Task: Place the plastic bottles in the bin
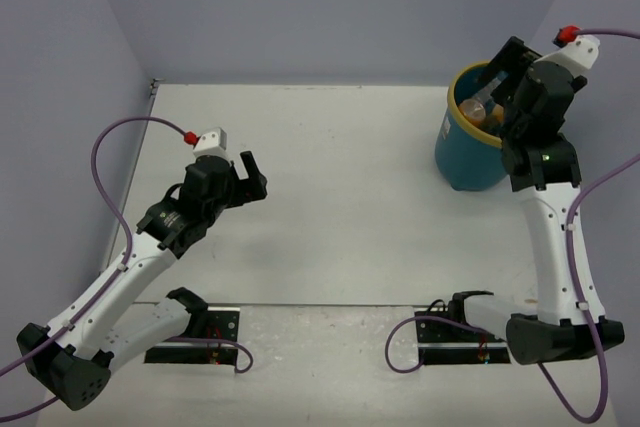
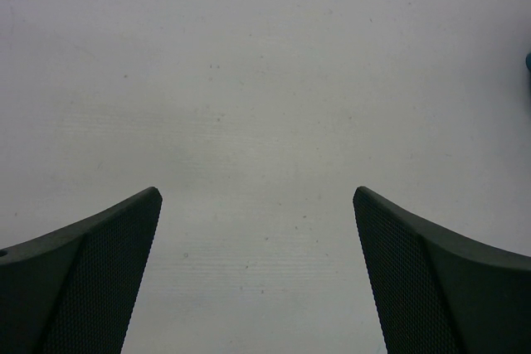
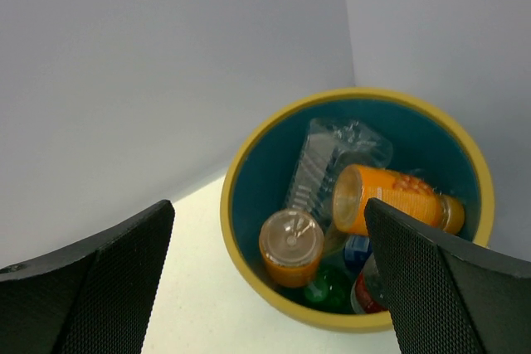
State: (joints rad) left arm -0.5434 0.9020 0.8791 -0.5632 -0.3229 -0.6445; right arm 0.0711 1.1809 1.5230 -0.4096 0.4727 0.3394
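Observation:
The bin (image 3: pixel 225 207), teal with a yellow rim, stands at the table's far right corner (image 1: pixel 465 159). Inside lie several plastic bottles: an upright orange one (image 3: pixel 290 248), an orange one on its side (image 3: pixel 397 198), a crumpled clear one (image 3: pixel 332 155), a green one (image 3: pixel 326 286), and blue- and red-labelled ones mostly hidden. My right gripper (image 3: pixel 270 205) hovers open above the bin's mouth (image 1: pixel 497 77), nothing between its fingers. Over bare table at the left, my left gripper (image 2: pixel 255 195) is open and empty (image 1: pixel 252 175).
Grey walls close in the table at the back and both sides, and the bin sits tight in the corner. Purple cables (image 1: pixel 110 147) loop from both arms. Both arm bases (image 1: pixel 200 332) sit at the near edge.

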